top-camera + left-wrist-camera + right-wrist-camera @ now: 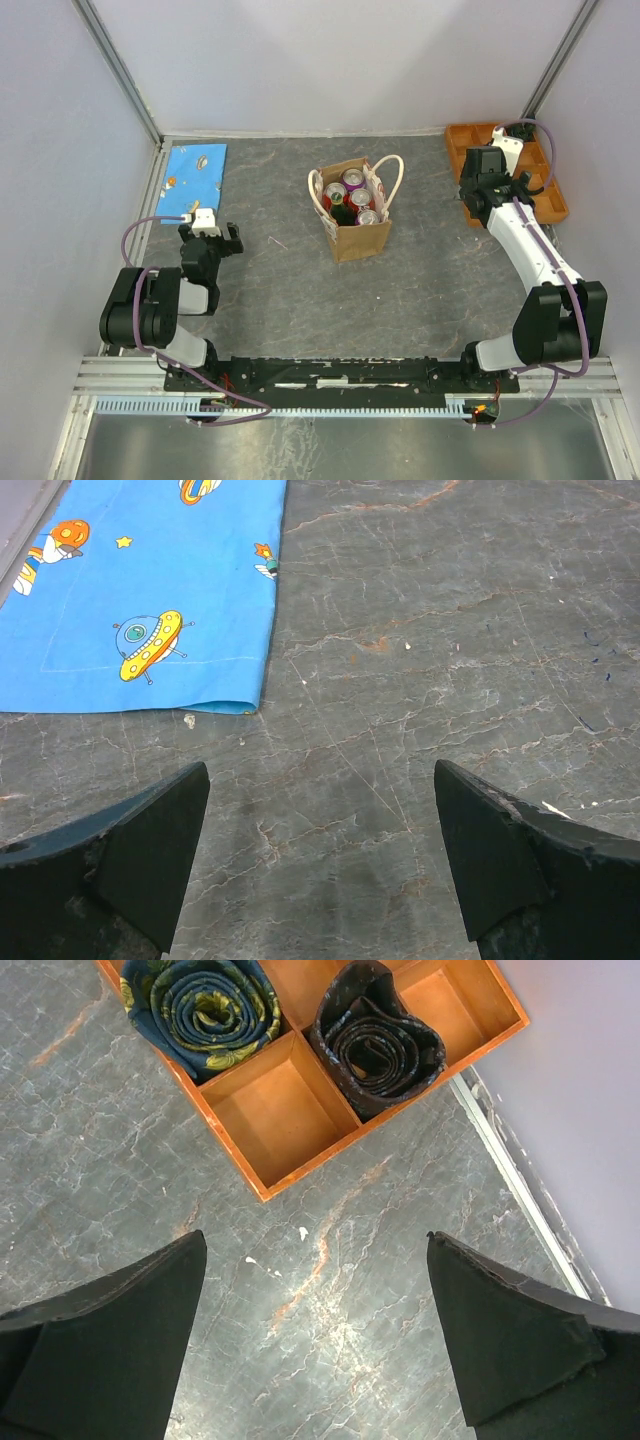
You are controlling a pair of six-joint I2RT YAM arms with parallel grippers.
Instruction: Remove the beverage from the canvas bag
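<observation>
Left gripper [320,780]: jaws seen spread wide, nothing held between them. Bare grey marbled table [420,630] is seen in the gap and beneath both fingers. Ahead of the jaws and off to their left a blue cloth [150,580] printed with cartoon spacecraft is laid flat; its near corner is near the left finger but clear of it. Small pale crumbs are noted on the table just off that corner.

Right gripper [315,1245]: jaws likewise spread, nothing pinched. Table only is seen between the fingers. Ahead of the jaws an orange tray [285,1110] with compartments is set on the table, its near corner pointing toward the gap. The nearest compartment is seen bare. A blue-and-yellow roll [205,1005] of patterned fabric is lodged in the compartment beyond it to the left, a black roll [375,1030] in the one to the right. A metal rail [510,1170] and a pale wall [590,1080] are seen to the right of the jaws.

From the top view, the bag [355,235] is found upright and open, between the two grippers and well apart from both: to the right of the left jaws, to the left of the right jaws. Its white handles [395,170] are splayed outward. Several cans [357,179] are seen standing inside, tops showing. Neither gripper is touching bag or cans.
</observation>
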